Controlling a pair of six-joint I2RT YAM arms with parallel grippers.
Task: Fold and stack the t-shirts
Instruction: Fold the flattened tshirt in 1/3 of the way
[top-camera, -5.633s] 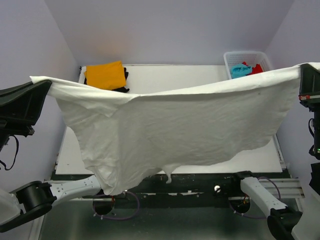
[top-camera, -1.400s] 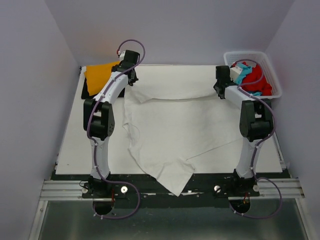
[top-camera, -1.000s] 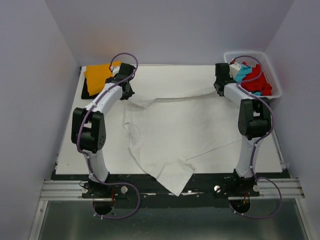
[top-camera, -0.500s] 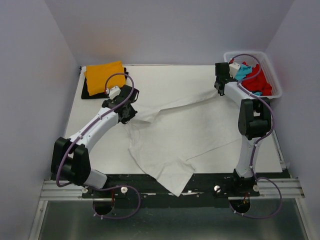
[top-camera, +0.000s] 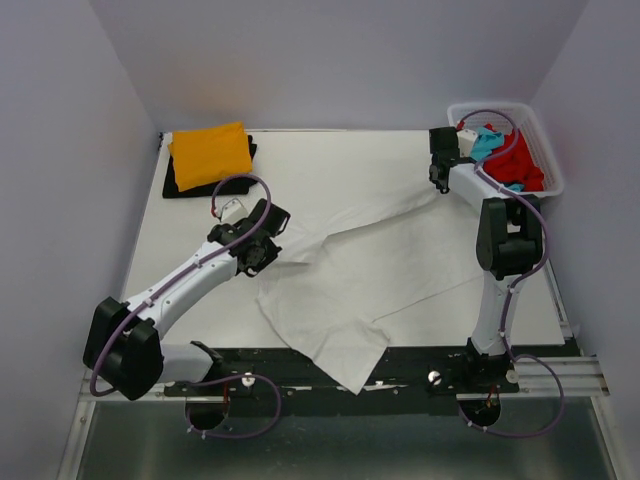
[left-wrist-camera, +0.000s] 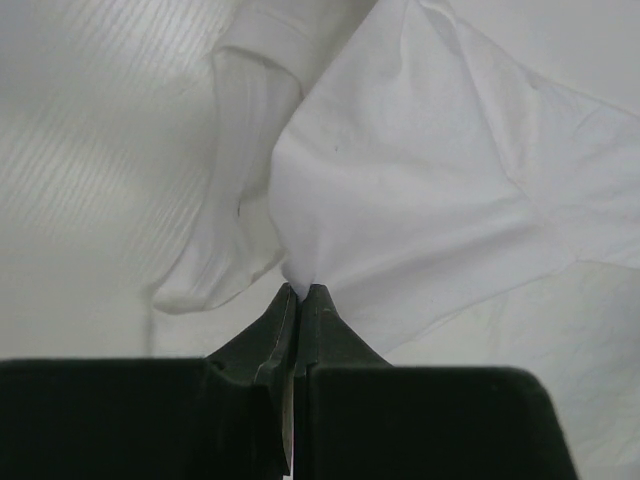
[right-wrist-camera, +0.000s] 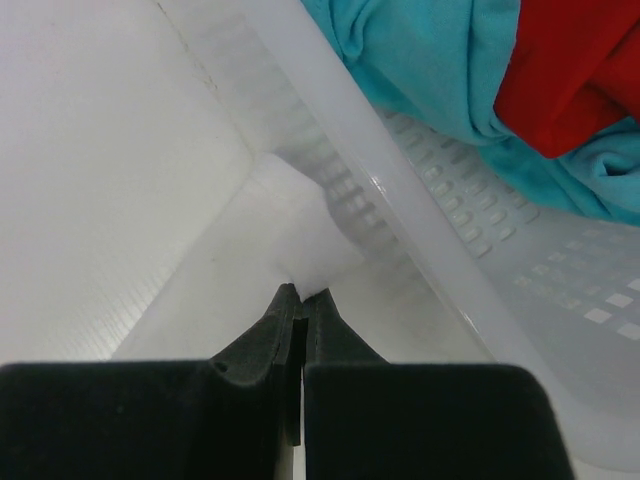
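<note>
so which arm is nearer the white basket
Right. The right fingers pinch the white t-shirt right beside the basket; the left fingers hold it mid-table, far off.

The white t-shirt (top-camera: 370, 270) is plain, the bench (top-camera: 330, 165) white and faintly ribbed. The orange t-shirt (top-camera: 210, 152), black t-shirt (top-camera: 178, 188), red t-shirt (top-camera: 520, 165) and turquoise t-shirt (top-camera: 483, 145) are solid colours. Basket (top-camera: 497, 104) — white lattice; left claw (left-wrist-camera: 302, 292) and right claw (right-wrist-camera: 302, 293) are black.

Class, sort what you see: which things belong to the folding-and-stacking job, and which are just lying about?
Part of the job: white t-shirt, pinched by left gripper and right gripper; orange t-shirt on black t-shirt; red t-shirt and turquoise t-shirt.
Just there: white basket holding those last two; table.
</note>
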